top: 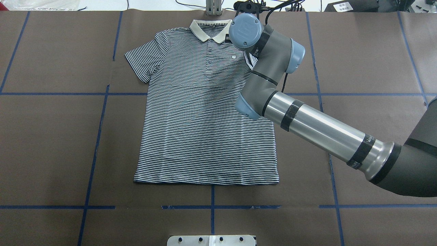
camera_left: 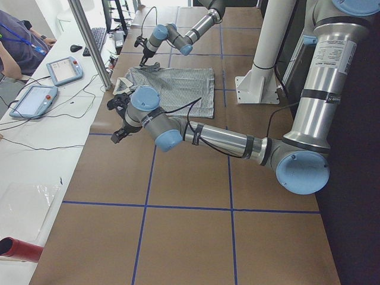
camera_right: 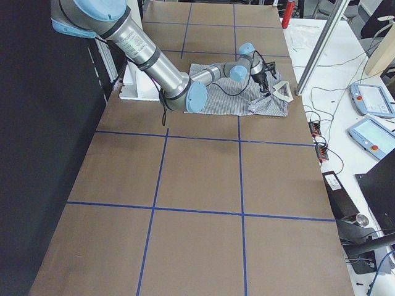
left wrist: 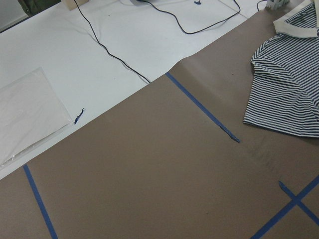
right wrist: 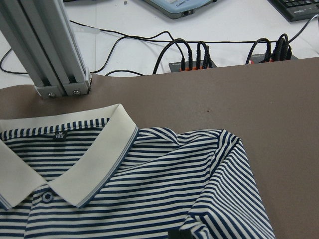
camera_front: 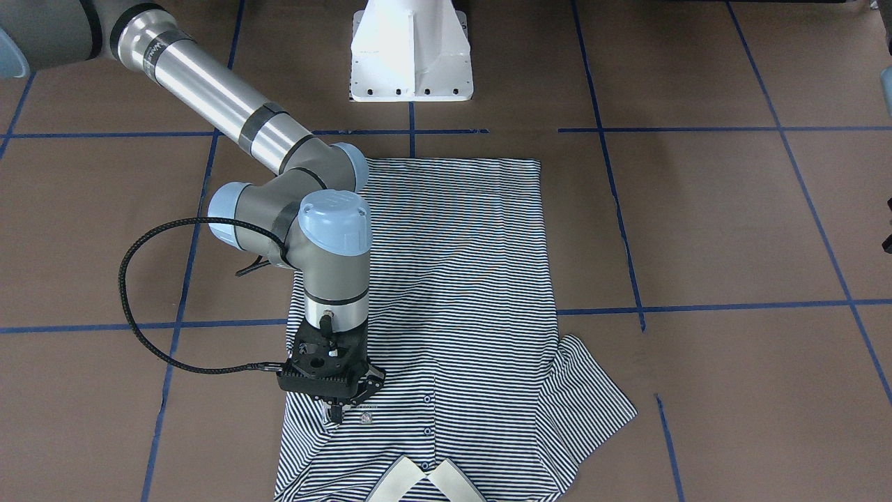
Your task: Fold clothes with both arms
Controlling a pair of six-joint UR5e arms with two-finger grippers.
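**A:** Where's the shirt (top: 205, 130)?

**B:** Flat and face up, mid-table (top: 51, 136). The collar (top: 205, 30) is at the far edge and the hem is near the robot. The right sleeve (right wrist: 234, 179) is folded in over the chest. The left sleeve (top: 143, 61) lies spread out.

**A:** And the grippers?

**B:** The right gripper (camera_front: 336, 411) points down on the chest beside the logo (camera_front: 366, 417), with its tips a little above the table. They're shut, but I can't tell whether they pinch any cloth. The left gripper (camera_left: 120, 132) hangs over bare table, well to the left of the shirt. It shows only in a side view, with its fingers wide open.

**A:** What could go wrong?

**B:** The folded sleeve is humped at the shoulder. If the right fingers rise with cloth caught, I'd expect the fold to pull open. A tug from that side alone could also skew the shirt, because the left gripper is too far off to steady it.

**A:** Any writing?

**B:** There's a label (right wrist: 60, 135) inside the collar that seems to read "165". The logo is too small to read. So is the lettering on the right arm (top: 368, 140).
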